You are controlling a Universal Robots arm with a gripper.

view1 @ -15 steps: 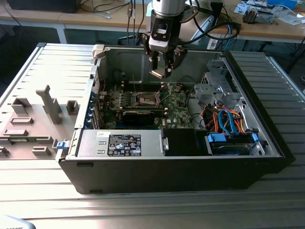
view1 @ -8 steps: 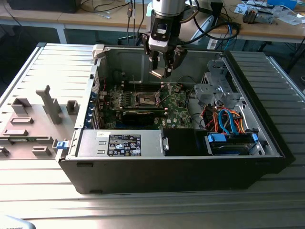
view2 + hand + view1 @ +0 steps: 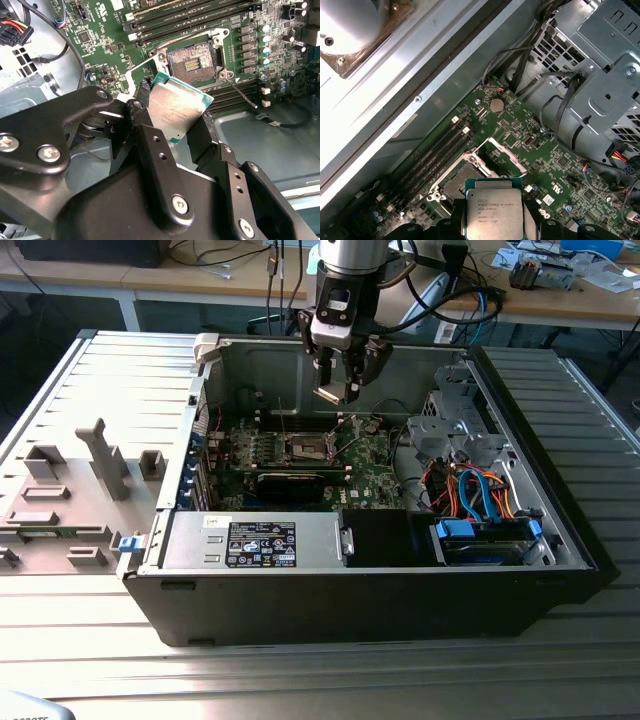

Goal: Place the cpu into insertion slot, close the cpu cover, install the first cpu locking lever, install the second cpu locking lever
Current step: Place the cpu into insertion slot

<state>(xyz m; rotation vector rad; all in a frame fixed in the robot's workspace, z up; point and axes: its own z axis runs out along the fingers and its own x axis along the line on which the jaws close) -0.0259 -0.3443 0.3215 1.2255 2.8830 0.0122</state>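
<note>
One cpu (image 3: pixel 175 107) is clamped between my fingers (image 3: pixel 147 145), pinched by two opposite edges. Fingers are closed only to the chip's width, nothing else in them. Silvery top and green rim show in the second wrist view, chip tilted, hanging clear of the board and touching nothing but me.

Insertion slot (image 3: pixel 192 60) sits apart from the chip, uncovered, dark centre with its contact field exposed and the shiny rim around it. In the first wrist view the cpu covers part of the slot.

Cpu cover (image 3: pixel 510 156) is swung up off the slot, standing open beside it. One thin locking lever (image 3: pixel 242 94) angles away from the socket corner, unlatched.

Exterior view: my fingers hang in the upper middle of the frame, over the green board (image 3: pixel 365 465). The board lies inside an open computer case (image 3: pixel 400 590) on the worktop (image 3: pixel 300 680), with the slot near frame centre, lower than my fingertips. Grey plastic fixture (image 3: pixel 70 500) sits at the exterior view's left, orange and blue cables (image 3: pixel 480 490) at its right.
</note>
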